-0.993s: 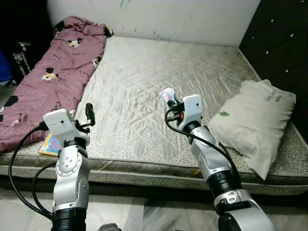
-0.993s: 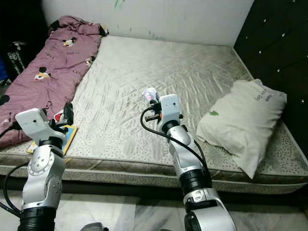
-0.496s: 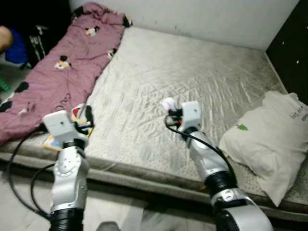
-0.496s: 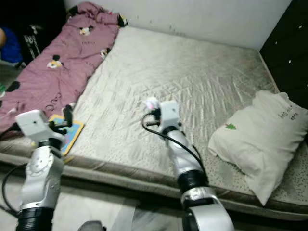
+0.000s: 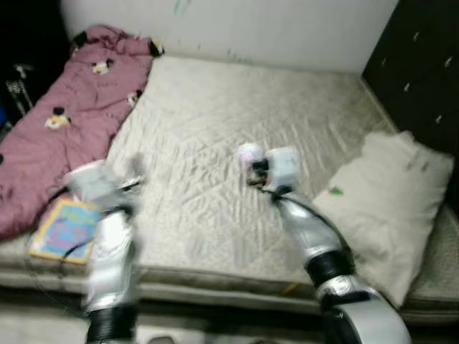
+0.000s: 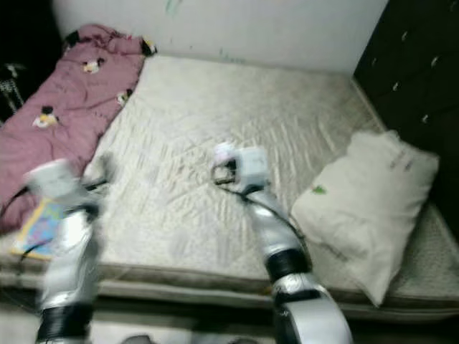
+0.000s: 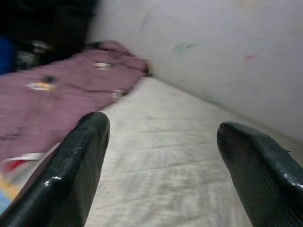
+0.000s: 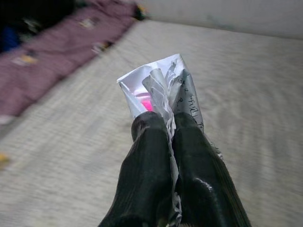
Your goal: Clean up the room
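Observation:
A crumpled white paper wrapper (image 8: 161, 87) with a pink patch inside is pinched between the two black fingers of my right gripper (image 8: 161, 122). In the eye views, that gripper (image 5: 253, 162) holds the wrapper (image 5: 249, 152) up over the middle of the grey mattress (image 5: 208, 122). My left gripper (image 7: 161, 125) is open with nothing between its fingers, and it points along the bed toward the wall. It appears blurred (image 5: 133, 172) above the mattress's near left edge.
A purple cartoon-print blanket (image 5: 64, 122) lies along the mattress's left side. A colourful book (image 5: 63, 229) rests at the near left corner. A white pillow (image 5: 391, 197) lies at the right, by a dark padded headboard (image 5: 423, 64). A white wall (image 5: 251, 29) stands behind.
The whole picture has shifted and blurred, so the camera is moving. The right gripper still holds the wrapper over the mattress. The left arm looks smeared.

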Robot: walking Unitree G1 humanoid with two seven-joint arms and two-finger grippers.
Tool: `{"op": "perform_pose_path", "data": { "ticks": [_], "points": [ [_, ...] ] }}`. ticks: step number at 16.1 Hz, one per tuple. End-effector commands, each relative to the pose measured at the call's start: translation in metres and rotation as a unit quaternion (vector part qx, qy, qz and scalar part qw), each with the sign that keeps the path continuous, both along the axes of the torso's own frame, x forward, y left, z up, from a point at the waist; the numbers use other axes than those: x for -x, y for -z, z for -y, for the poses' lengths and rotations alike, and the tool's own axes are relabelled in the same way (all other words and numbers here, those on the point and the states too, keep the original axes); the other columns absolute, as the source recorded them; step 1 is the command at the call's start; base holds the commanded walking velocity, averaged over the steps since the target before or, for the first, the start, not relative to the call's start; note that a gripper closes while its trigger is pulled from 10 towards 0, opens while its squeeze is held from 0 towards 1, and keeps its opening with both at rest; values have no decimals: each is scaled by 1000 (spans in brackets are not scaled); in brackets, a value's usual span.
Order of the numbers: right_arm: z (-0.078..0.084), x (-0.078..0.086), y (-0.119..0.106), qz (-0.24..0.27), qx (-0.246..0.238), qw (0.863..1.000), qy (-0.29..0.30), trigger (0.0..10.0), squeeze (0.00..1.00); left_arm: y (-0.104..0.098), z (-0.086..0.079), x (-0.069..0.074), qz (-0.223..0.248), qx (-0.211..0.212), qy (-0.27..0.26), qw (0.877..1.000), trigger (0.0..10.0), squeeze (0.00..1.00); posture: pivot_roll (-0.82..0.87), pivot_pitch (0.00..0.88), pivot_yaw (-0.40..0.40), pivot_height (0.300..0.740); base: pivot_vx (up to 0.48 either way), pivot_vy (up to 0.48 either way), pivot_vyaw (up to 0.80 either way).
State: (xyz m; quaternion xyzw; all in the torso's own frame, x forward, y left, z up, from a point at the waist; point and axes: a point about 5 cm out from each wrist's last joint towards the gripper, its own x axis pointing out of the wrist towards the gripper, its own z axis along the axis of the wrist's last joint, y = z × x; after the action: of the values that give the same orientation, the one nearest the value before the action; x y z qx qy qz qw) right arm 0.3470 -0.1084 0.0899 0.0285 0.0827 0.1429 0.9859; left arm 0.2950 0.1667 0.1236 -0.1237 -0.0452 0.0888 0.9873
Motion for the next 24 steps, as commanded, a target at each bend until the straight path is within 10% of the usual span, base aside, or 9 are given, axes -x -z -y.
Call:
{"op": "perform_pose_path", "data": {
  "ticks": [1, 24],
  "points": [
    [-8, -2, -5, 4, -3, 1000, -5, 10000, 0, 9, -12, 4, -21, -6, -22, 1000, 10000, 0, 84, 0, -61, 740, 0, 0, 0],
    [-16, -5, -19, 63, 44, 997, -15, 10000, 0, 9, -10, 8, -11, -13, -12, 1000, 10000, 0, 88, 0, -71, 740, 0, 383, -209]
  ]
}}
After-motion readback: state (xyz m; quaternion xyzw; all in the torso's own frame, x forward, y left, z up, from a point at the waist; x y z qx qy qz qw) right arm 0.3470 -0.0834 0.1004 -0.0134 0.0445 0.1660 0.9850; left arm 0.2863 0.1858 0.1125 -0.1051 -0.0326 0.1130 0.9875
